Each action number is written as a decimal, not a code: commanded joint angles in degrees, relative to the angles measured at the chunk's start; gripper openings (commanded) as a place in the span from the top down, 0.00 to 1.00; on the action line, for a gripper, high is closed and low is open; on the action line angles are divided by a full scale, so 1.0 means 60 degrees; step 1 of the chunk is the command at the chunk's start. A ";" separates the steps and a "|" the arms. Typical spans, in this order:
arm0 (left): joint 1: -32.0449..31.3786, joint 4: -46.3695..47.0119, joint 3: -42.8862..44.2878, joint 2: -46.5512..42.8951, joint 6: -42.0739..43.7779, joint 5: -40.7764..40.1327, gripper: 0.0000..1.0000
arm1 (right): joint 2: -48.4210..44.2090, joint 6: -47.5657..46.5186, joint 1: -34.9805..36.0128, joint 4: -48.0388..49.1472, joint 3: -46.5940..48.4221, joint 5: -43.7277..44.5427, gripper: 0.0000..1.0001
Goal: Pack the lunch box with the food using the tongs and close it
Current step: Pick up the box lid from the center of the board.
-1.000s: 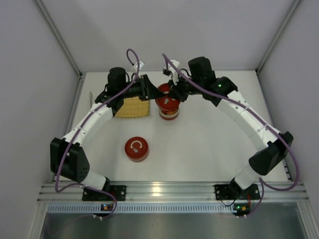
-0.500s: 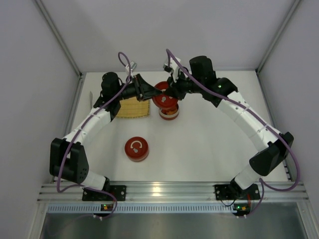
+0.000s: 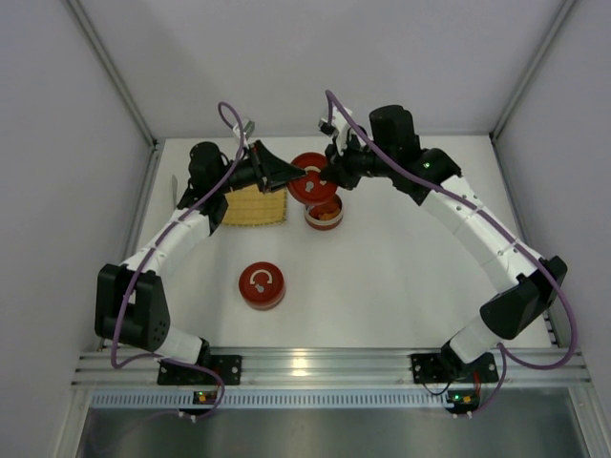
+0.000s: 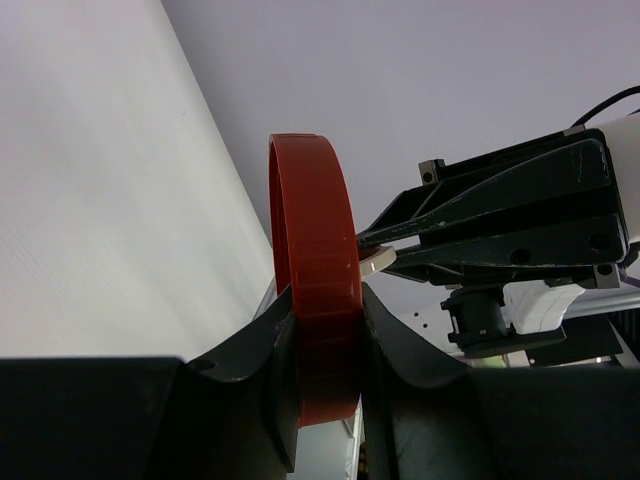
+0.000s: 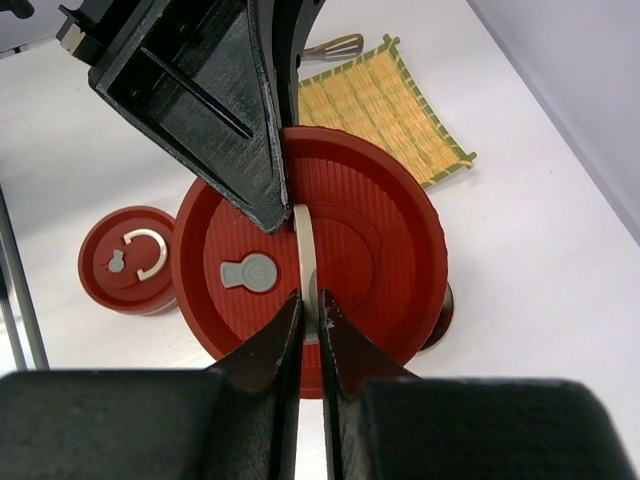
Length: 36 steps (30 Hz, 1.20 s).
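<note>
The red lid (image 5: 380,250) of the lunch box was held by both tools at once. The left tool (image 4: 325,300) was closed narrowly across the lid's rim, and the disc was seen edge-on between its two fingers in the left wrist view. The right tool (image 5: 308,300) was pinched almost shut on the cream ring handle (image 5: 305,235), which stood up from the middle of the lid and was seen edge-on between that tool's fingers.

The open lunch box (image 3: 310,221) stood on the table (image 3: 401,277) at the far middle. Orange food (image 3: 326,214) could be seen inside it. In the top view the lid was held just to the far side of the box, overlapping its far edge, and it appeared to be raised above the box rather than seated. How far the lid was tilted could not be told.

The step in hand was judged to be the closing, so the coming move would turn on one relation. The box lay toward the near side of the lid and below it, slightly on the right tool's side. The lid would therefore have to be brought nearer, levelled and lowered.

The tongs (image 5: 335,47) lay on the table past the corner of the yellow woven mat (image 3: 255,205). They were well apart from both tools and held by neither. A second red lid (image 3: 262,285), its ring lying flat, sat nearer the arms' bases.
</note>
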 commanded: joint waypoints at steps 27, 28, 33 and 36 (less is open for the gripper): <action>0.0114 0.1346 -0.0166 -0.0414 -0.0602 0.0159 1.00 | 0.0205 0.0548 -0.0187 0.0871 0.0367 -0.0482 0.83; 0.0114 0.1360 -0.0195 -0.0414 -0.0602 0.0159 1.00 | 0.0220 0.0563 -0.0187 0.0886 0.0396 -0.0511 0.83; 0.0114 0.1375 -0.0181 -0.0443 -0.0602 0.0174 1.00 | 0.0381 0.0622 -0.0172 0.0901 0.0499 -0.0570 0.83; 0.0114 0.1375 -0.0181 -0.0443 -0.0616 0.0188 1.00 | 0.0425 0.0651 -0.0187 0.0959 0.0529 -0.0570 0.83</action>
